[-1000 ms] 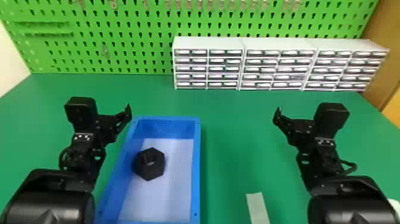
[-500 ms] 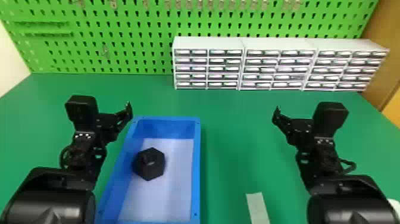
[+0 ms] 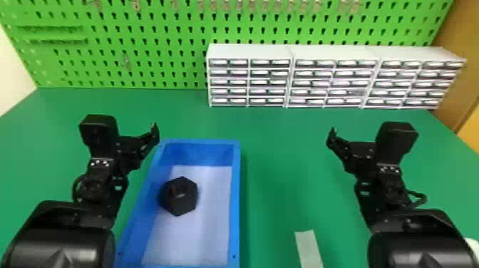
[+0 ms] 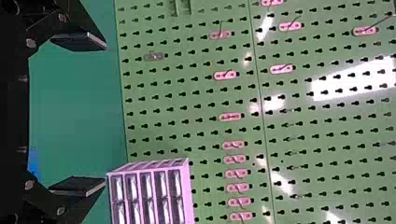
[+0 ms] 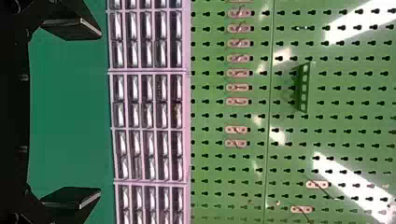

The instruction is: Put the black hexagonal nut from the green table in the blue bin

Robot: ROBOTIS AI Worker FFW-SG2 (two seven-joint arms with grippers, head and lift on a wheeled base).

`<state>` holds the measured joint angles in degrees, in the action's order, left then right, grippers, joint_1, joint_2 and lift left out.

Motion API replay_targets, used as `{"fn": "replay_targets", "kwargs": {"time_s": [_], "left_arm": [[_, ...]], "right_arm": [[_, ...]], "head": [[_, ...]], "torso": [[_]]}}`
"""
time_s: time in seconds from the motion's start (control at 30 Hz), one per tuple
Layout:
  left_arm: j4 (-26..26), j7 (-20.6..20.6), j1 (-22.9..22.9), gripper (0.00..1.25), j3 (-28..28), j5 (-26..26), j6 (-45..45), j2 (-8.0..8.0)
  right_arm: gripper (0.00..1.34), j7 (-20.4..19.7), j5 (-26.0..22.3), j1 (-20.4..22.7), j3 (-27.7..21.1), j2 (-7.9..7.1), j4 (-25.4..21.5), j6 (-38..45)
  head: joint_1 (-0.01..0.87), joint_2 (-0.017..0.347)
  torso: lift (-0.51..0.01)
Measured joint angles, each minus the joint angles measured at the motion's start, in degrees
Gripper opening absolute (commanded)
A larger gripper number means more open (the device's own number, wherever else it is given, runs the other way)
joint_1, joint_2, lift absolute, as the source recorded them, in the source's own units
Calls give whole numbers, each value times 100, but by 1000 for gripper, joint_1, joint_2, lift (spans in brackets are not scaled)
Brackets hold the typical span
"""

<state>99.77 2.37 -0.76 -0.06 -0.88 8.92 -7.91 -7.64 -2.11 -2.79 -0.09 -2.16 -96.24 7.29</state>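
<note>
Black nut [image 3: 180, 196]: in the blue bin [image 3: 236, 199], on its pale floor, nr the L wall; 6 sides, dark all over, hole in the mid.
Blue bin: on the green desk [image 3: 271, 149], btwn the 2 arms, closer to the L one; long box w/ an open top.
L claw [image 3: 129, 142]: up by the bin's far L corner; fingers [image 4: 79, 41] wide apart, holds nothing.
R claw [image 3: 358, 148]: well apart from the bin, on the R side of the desk, turned in a bit; fingers [image 5: 72, 28] wide apart too, holds nothing.
Pale strip [image 3: 308, 249]: on the desk, R of the bin, btwn it & the R arm, nr the front.
Drawers [image 3: 249, 51]: 3 white blocks side by side at the back of the desk, mid to R, lots of little drawers in each.
Holey board [image 3: 142, 75]: bright green, stands up behind the drawers, w/ small hooks [image 4: 225, 74] on it.
Brown panel [image 3: 459, 82]: far R, past the end of the drawers.
</note>
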Motion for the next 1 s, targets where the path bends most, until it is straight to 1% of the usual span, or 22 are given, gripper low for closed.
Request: {"fn": "replay_targets", "kwargs": {"time_s": [1.0], "left_arm": [[16, 0, 4, 1006, -17, -2, -30, 0]], "right_arm": [[1218, 0, -18, -2, -38, -17, 0, -6]], "head": [[686, 52]], "torso": [[-97]]}}
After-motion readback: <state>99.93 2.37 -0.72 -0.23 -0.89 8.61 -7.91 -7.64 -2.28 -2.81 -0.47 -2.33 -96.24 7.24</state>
